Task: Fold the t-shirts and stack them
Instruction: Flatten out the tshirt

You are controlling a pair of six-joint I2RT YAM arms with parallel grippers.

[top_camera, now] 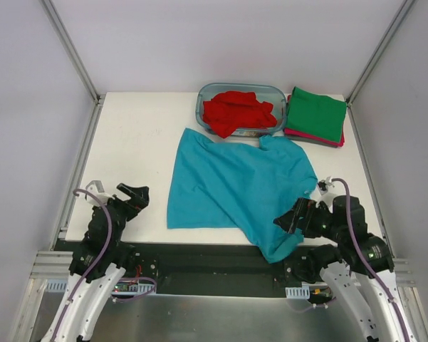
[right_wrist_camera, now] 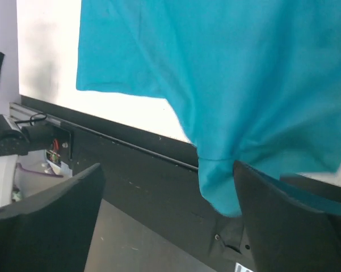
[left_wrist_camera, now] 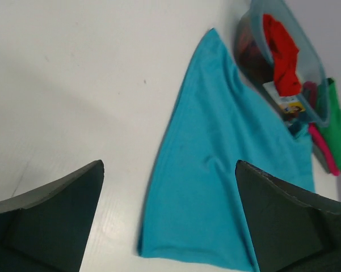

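While folded low at near edge of white table [top_camera: 135, 135], well short of clear blue-tinted plastic tub [top_camera: 200, 107]: left gripper [left_wrist_camera: 169, 165], fingers spread wide, gripping nothing, wrist aimed toward tub. Right gripper [right_wrist_camera: 169, 166] also low, jaws wide apart, clamping nothing; bunched corner of teal-blue cloth t-shirt [top_camera: 235, 185] lying below the fingers [right_wrist_camera: 283, 226]. Teal-blue cloth t-shirt spread just nearer than tub, that corner draped over table edge. Crumpled red cloth t-shirt [top_camera: 238, 112] inside tub. Folded green cloth t-shirt [top_camera: 315, 112] atop magenta t-shirt [top_camera: 299, 135], just right of tub.
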